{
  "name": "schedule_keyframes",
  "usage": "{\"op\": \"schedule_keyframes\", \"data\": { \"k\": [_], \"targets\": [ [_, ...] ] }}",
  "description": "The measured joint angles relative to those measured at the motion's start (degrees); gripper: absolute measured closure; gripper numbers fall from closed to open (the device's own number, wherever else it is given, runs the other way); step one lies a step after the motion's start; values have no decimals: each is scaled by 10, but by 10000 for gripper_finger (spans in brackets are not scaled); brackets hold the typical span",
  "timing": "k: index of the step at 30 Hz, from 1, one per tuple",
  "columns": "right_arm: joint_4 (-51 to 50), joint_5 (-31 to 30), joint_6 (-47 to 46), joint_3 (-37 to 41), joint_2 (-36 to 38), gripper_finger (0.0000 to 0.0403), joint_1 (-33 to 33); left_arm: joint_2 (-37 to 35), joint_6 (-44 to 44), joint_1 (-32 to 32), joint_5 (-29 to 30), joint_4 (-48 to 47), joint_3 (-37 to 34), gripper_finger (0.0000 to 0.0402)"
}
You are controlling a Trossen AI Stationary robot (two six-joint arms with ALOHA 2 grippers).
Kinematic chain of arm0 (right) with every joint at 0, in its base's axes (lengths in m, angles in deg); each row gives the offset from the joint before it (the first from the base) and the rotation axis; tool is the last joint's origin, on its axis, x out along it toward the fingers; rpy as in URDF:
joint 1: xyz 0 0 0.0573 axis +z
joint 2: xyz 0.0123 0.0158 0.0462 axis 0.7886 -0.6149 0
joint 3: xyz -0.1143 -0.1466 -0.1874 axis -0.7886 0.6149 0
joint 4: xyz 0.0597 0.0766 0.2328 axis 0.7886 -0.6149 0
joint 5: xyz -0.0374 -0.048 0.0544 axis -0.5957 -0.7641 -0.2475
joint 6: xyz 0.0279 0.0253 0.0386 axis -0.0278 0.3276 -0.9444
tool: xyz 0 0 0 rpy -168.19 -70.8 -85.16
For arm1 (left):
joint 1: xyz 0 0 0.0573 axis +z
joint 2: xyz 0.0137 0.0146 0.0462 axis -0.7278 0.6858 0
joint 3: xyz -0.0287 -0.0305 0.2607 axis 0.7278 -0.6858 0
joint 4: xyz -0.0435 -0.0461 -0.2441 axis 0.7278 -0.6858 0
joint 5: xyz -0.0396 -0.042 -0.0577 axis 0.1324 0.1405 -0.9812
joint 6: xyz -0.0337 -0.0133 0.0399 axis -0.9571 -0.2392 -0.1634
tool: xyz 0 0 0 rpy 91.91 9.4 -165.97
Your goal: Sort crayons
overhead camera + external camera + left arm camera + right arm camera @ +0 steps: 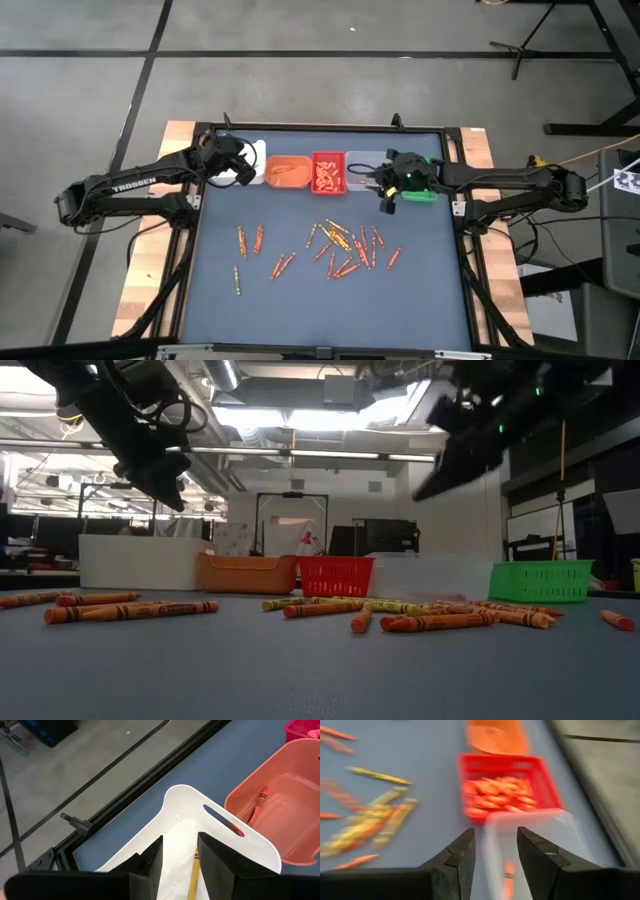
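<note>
Several orange-red and yellowish crayons (340,245) lie loose on the dark mat, with a few more at the left (250,240). My left gripper (240,168) is open above the white bin (220,832), where a yellowish crayon (193,877) lies below the gap between its fingers. My right gripper (385,195) is open above the clear bin (535,845), which holds an orange crayon (507,875). The red bin (500,795) holds several crayons. The orange bin (280,815) holds one orange crayon (257,805).
The white, orange, red, clear and green bins (541,580) stand in a row along the table's far edge. The green bin (422,192) sits under my right arm. The black table frame (75,822) runs just behind the bins. The mat's near edge is bare.
</note>
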Motion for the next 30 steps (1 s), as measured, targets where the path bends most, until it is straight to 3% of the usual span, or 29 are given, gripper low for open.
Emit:
{"op": "schedule_keyframes", "data": {
  "k": [7,12,22,30],
  "targets": [
    [-138,215,-9,-64,0,260,0,0,0,0,0,0,0,295],
    [-180,303,-86,-64,0,260,2,0,0,0,0,0,0,295],
    [-269,271,-126,-64,-3,260,121,0,0,0,0,0,0,295],
    [-278,188,-135,-64,-5,260,230,0,0,0,-4,0,0,295]
  ]
}}
